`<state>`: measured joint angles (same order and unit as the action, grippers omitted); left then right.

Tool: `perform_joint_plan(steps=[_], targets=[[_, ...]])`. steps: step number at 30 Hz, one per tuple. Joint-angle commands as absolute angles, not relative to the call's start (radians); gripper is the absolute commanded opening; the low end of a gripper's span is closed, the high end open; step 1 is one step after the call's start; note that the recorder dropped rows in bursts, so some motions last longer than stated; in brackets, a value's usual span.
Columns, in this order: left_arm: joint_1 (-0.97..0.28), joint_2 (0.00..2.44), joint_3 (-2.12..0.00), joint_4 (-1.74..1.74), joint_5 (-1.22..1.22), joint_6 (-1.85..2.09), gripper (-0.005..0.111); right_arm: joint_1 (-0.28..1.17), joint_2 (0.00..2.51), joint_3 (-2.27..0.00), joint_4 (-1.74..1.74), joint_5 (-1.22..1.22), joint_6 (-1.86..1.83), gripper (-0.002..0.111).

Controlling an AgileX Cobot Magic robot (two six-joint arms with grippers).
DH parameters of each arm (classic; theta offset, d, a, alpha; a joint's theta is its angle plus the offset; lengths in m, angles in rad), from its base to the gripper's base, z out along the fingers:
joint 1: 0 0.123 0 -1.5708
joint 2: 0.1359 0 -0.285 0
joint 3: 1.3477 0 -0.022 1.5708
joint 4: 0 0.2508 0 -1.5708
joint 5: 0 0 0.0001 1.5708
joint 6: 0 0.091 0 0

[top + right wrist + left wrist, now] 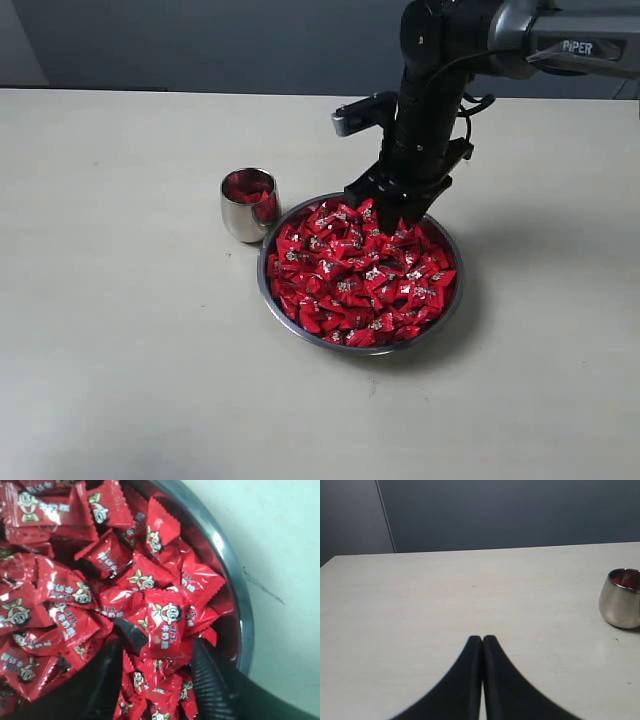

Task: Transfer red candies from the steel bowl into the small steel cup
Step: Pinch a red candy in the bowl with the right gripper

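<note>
The red candies [360, 275] fill the wide steel bowl [268, 295] in the middle of the table. Just left of the bowl stands the small steel cup [248, 205], with a few red candies inside. My right gripper [392, 215] is held just above the far side of the pile. In the right wrist view its fingers [202, 675] stand apart above the candies [100, 560], open, with a candy lying between them close to the bowl's rim [235, 580]. My left gripper [482, 639] is shut and empty over bare table, with the cup [620, 600] off to one side.
The pale table [120, 300] carries only the bowl and cup. A dark wall [200, 40] runs behind its far edge. The right arm [430, 90] comes down from the upper right over the bowl.
</note>
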<state>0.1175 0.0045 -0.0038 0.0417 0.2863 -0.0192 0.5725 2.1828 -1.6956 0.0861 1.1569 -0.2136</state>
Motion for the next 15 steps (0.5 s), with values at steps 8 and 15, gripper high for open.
perform_joint_plan(steps=[8, 15], targets=[[0.118, 0.000, 0.000, 0.043, 0.284, -0.020, 0.000, 0.572, 2.216, -1.700, 0.109, 1.145, -0.206, 0.040], [0.118, 0.000, 0.000, 0.043, 0.284, -0.020, 0.000, 0.572, 2.247, -1.700, 0.085, 1.142, -0.206, 0.040]])
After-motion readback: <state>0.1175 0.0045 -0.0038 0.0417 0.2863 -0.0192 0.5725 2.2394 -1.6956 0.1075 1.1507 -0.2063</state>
